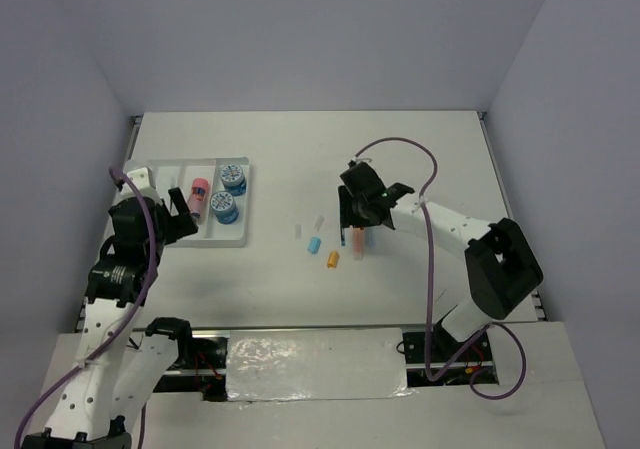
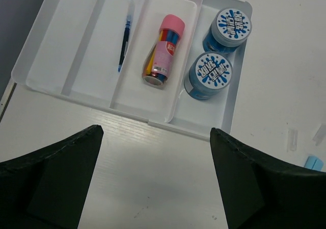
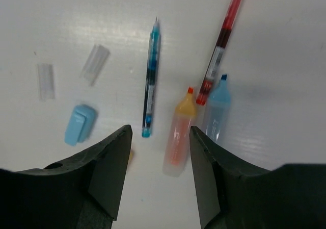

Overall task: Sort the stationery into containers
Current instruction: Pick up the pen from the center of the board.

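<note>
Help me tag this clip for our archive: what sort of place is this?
Probably a robotics lab test cell: a bare white table boxed in by plain grey panels, the left arm and right arm bolted at its near edge, and a white sorting tray.

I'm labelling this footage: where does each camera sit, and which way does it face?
Top: above and behind, looking down at the table; both arms show.
Left wrist: over the tray, looking down; left gripper open at bottom.
Right wrist: over loose pens, looking down; right gripper open at bottom.
Shared: light-blue cap, both wrist views.
</note>
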Available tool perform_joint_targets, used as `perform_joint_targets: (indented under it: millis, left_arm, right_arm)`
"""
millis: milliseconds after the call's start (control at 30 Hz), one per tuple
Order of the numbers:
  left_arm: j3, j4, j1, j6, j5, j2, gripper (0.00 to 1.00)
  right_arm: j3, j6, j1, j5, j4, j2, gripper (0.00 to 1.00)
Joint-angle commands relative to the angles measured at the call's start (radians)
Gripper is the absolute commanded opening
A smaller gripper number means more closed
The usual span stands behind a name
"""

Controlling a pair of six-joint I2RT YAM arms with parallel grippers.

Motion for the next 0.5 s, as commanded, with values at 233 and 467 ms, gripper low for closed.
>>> perform_joint_targets:
  millis: [233,467]
  left_arm:
    - [0.030,0.059,-0.092,0.004,0.006,0.025,0.99]
    - [0.036,0.061,-0.092,0.010,0.029,0.054,0.99]
  right_arm:
    - [0.267,-0.051,-0.148,0.035,-0.090,0.227,0.49]
    - [0.334,-0.091,-0.200,-0.020,-0.093,0.316,0.43]
